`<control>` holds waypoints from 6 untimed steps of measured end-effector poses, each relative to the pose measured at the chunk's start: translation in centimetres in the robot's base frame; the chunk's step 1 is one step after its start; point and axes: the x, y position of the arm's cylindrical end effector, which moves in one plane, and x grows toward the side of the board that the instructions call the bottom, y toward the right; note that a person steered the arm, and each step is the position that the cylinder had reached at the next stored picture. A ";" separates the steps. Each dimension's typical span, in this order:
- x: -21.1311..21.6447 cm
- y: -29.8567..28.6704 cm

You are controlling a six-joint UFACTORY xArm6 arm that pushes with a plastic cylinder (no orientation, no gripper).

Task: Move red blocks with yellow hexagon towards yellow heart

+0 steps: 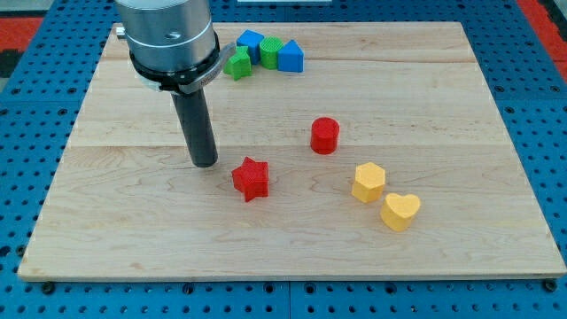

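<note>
A red star block [251, 178] lies near the board's middle. A red cylinder [325, 136] stands up and to its right. A yellow hexagon [368, 182] lies at the view's right, with a yellow heart [400, 211] just below and right of it, close but apart. My tip [205, 163] rests on the board just left of and slightly above the red star, with a small gap between them.
A cluster sits at the view's top: a green star [237, 63], a blue block [251, 44], a green block [270, 52] and a blue block [291, 57]. The wooden board [106, 221] lies on a blue pegboard table.
</note>
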 end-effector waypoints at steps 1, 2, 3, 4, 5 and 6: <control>-1.8 -8.3; -1.4 -13.0; 2.0 -2.3; 2.6 8.2; 2.6 12.4; 1.5 5.2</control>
